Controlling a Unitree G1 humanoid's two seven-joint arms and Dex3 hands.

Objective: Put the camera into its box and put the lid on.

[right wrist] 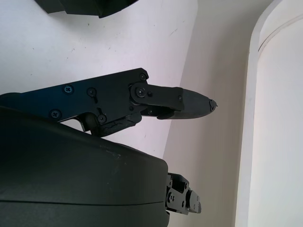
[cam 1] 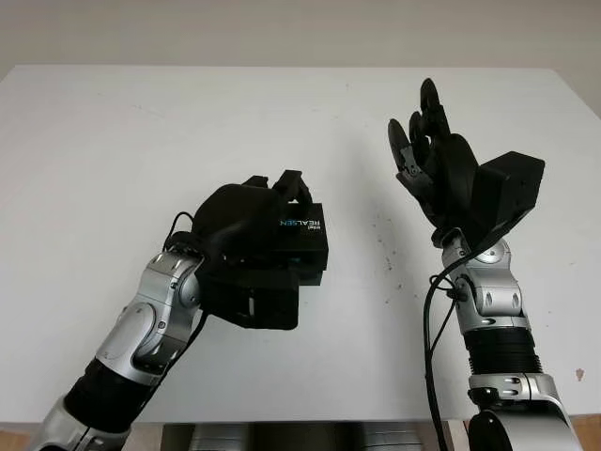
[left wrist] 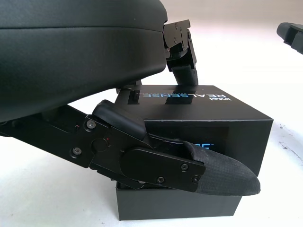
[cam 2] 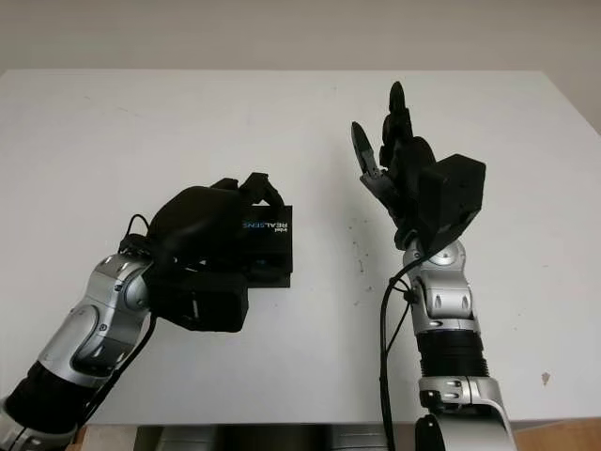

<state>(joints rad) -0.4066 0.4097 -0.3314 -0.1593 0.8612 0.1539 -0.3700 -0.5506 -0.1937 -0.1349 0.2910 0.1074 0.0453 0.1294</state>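
A black box lid (cam 1: pixel 305 228) printed "REALSENSE" sits over the black box base (left wrist: pixel 176 206) left of the table's middle. The lid is not fully down, and the base shows below its rim. My left hand (cam 1: pixel 268 211) is shut on the lid, with one finger (left wrist: pixel 208 177) along its side and others against its far side. What is inside the box is hidden. My right hand (cam 1: pixel 423 132) is open, raised above the table well to the right of the box and apart from it.
The white table (cam 1: pixel 141 122) stretches bare around the box. A few small dark specks (cam 1: pixel 387 254) mark the surface between box and right arm. A pale wall (right wrist: pixel 279 118) stands behind the table's far edge.
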